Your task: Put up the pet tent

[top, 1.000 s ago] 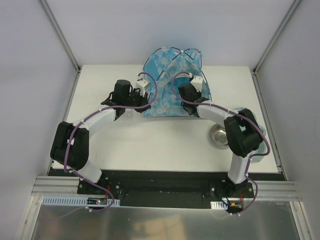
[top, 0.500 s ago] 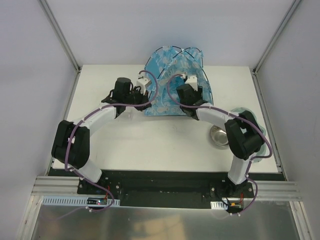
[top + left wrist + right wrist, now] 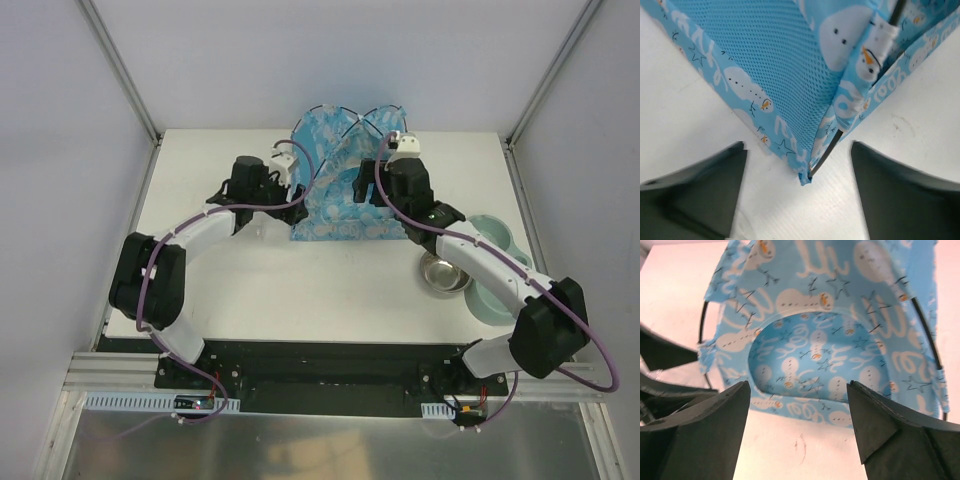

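Note:
The pet tent [image 3: 340, 215] stands at the back of the table, blue with white snowman print and thin black crossed poles over its top. In the left wrist view its lower corner [image 3: 807, 176] rests on the table with a black pole end [image 3: 825, 157] in it. My left gripper [image 3: 797, 165] is open on either side of that corner and does not touch it. In the top view the left gripper [image 3: 296, 200] is at the tent's left front corner. My right gripper [image 3: 799, 390] is open well above the table, facing the arched doorway [image 3: 815, 360]. The right gripper [image 3: 372, 192] holds nothing.
A metal bowl [image 3: 443, 272] sits right of centre, beside a pale green dish [image 3: 497, 280] near the table's right edge. Grey walls close in behind the tent and on both sides. Part of the left arm [image 3: 660, 352] shows at the left of the right wrist view.
Both grippers have opened. The left has let go of the tent corner. The right arm has stretched out and its wrist has swung right. The tent now stands squarer on the table.

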